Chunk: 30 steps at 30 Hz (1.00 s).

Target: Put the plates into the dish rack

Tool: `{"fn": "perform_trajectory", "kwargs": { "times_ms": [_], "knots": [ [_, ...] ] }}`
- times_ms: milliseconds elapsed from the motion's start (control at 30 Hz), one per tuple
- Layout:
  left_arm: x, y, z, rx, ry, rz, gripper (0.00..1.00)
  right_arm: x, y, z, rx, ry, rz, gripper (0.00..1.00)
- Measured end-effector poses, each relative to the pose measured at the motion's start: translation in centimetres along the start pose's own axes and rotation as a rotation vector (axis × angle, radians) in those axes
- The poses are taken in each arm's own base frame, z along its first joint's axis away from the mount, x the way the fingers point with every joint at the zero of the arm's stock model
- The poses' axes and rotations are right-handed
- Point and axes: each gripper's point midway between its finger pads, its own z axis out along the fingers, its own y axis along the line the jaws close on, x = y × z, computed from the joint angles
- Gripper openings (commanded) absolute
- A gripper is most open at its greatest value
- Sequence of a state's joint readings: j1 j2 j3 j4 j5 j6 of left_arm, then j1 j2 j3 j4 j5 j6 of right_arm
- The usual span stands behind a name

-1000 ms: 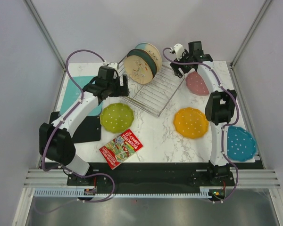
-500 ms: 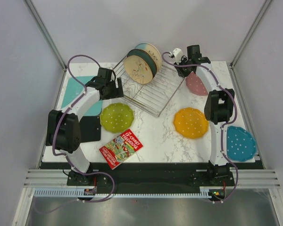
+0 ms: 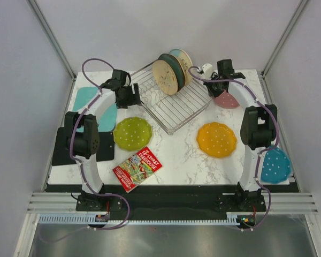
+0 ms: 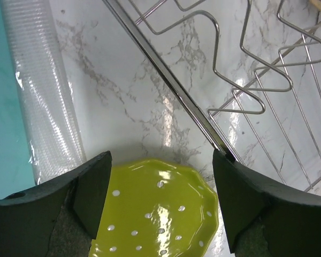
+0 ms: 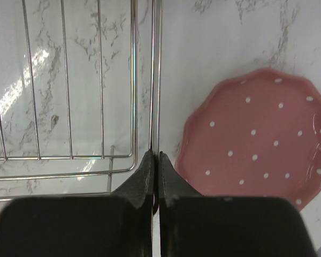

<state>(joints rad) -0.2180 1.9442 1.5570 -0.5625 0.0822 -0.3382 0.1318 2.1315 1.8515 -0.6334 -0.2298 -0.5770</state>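
The wire dish rack [image 3: 176, 104] sits at the back of the table, with a cream plate [image 3: 166, 76] and a teal one [image 3: 181, 64] standing in it. My right gripper [image 3: 214, 85] is shut on the rack's right rim wire [image 5: 155, 80], which runs between its fingertips [image 5: 155, 156]. The pink plate [image 5: 262, 139] lies flat just right of it. My left gripper [image 4: 160, 182] hangs open over the far edge of the lime green plate [image 4: 160, 214], its right finger [image 4: 232, 182] close beside the rack's left rim [image 4: 171, 80]. An orange plate [image 3: 216, 139] and a blue plate [image 3: 275, 165] lie flat on the right.
A teal board [image 3: 93, 104] with a clear ribbed strip [image 4: 43, 91] along its edge lies left of the green plate. A black mat [image 3: 104, 147] is at the left and a colourful booklet [image 3: 137, 168] near the front.
My right gripper has shut on the rack's rim. The rack with its standing plates has swung and shifted to the right. My left arm moved back toward the rack's left corner.
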Motion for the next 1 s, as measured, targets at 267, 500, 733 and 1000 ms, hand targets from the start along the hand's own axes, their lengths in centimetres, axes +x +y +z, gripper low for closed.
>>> {"fn": "perform_trajectory", "kwargs": {
  "times_ms": [267, 500, 733, 1000],
  "knots": [
    [-3.1, -1.7, 2.5, 0.062, -0.024, 0.017, 0.83, 3.8, 1.1, -3.2, 0.027, 0.091, 0.117, 0.01],
    [-5.6, -1.9, 3.9, 0.07, -0.074, 0.054, 0.84, 4.0, 3.3, -3.9, 0.019, 0.135, 0.151, 0.08],
    [-8.5, -1.2, 5.5, 0.032, -0.155, 0.089, 0.84, 3.1, 8.0, -4.3, -0.053, 0.17, 0.152, 0.29],
    [-11.1, -2.9, 6.8, 0.048, -0.25, 0.145, 0.84, 3.4, 10.6, -5.1, -0.084, 0.197, 0.174, 0.26]
  ]
}}
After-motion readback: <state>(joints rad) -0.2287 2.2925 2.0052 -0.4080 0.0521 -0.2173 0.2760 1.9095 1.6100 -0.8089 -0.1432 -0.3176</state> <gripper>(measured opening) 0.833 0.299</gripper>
